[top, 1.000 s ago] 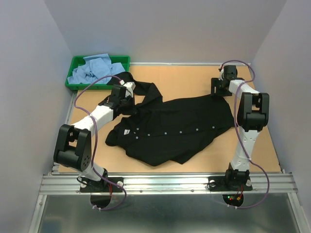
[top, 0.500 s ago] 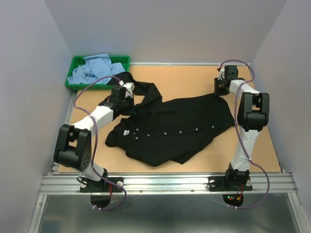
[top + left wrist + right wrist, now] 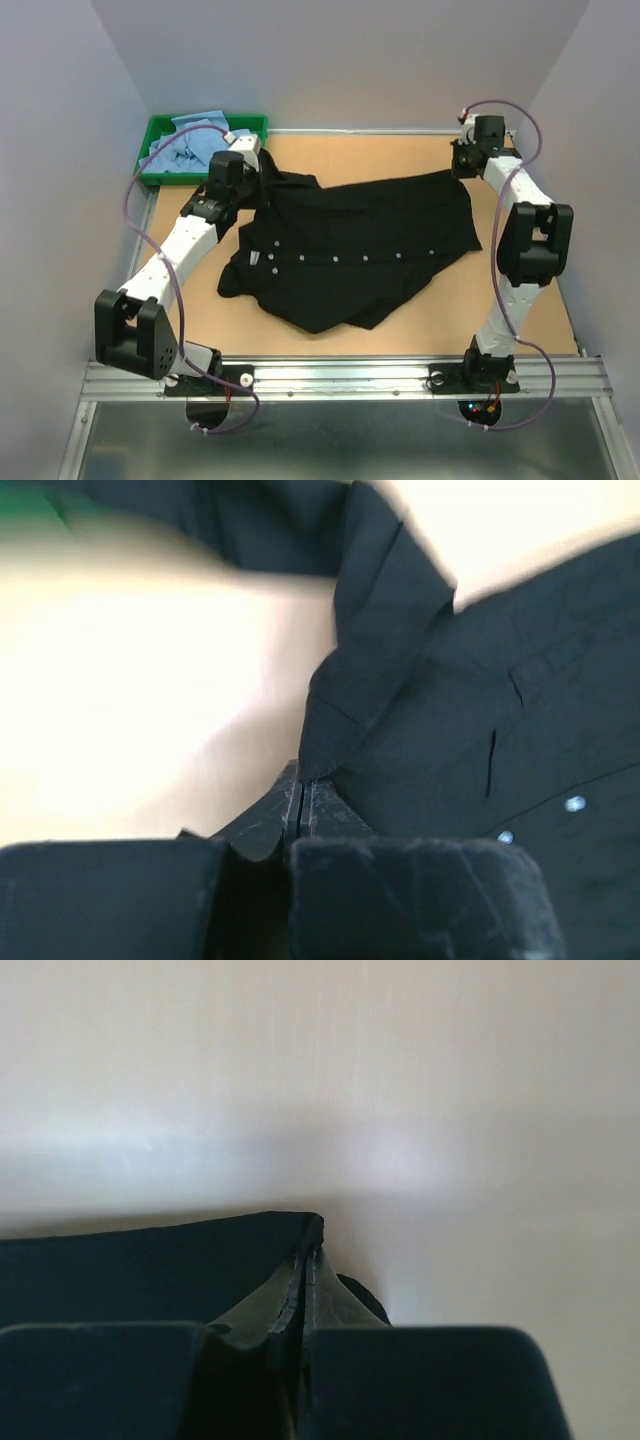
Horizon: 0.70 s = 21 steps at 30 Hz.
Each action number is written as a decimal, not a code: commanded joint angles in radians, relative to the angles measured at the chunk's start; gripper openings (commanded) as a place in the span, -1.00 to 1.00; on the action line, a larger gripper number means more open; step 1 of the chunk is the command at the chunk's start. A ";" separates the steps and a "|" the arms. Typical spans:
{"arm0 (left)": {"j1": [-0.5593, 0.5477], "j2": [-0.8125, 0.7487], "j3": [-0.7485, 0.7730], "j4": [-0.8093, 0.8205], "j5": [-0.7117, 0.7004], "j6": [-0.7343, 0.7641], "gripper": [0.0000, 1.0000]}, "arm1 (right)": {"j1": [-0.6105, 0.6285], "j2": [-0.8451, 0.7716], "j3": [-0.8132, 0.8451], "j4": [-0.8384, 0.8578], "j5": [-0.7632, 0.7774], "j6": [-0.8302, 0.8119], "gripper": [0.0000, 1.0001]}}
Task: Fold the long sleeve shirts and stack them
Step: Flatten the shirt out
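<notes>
From above, the black shirt (image 3: 350,255) lies spread over the middle of the table (image 3: 380,150), its near side rumpled. The light blue shirts (image 3: 185,150) sit in the green tray (image 3: 160,130) at the far left corner. The left gripper (image 3: 258,178) holds the black shirt's far left part and the right gripper (image 3: 458,170) its far right corner. At the left wrist, the jaws are closed on a peak of black cloth. At the right wrist, they pinch only the very corner, a thin hold. Flattening likely calls for lifting both arms high with the shirt hung between them, gently enough that the corner does not slip.
</notes>
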 commanded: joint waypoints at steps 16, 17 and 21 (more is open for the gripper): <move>0.018 -0.123 0.866 0.037 -0.151 0.250 -1.00 | -0.006 -0.538 0.508 0.036 0.165 0.015 -0.99; 0.018 -0.122 0.917 0.038 -0.151 0.255 -1.00 | -0.006 -0.551 0.517 0.036 0.165 0.010 -0.99; 0.018 -0.106 1.018 0.032 -0.154 0.267 -1.00 | -0.006 -0.605 0.540 0.037 0.174 -0.007 -0.99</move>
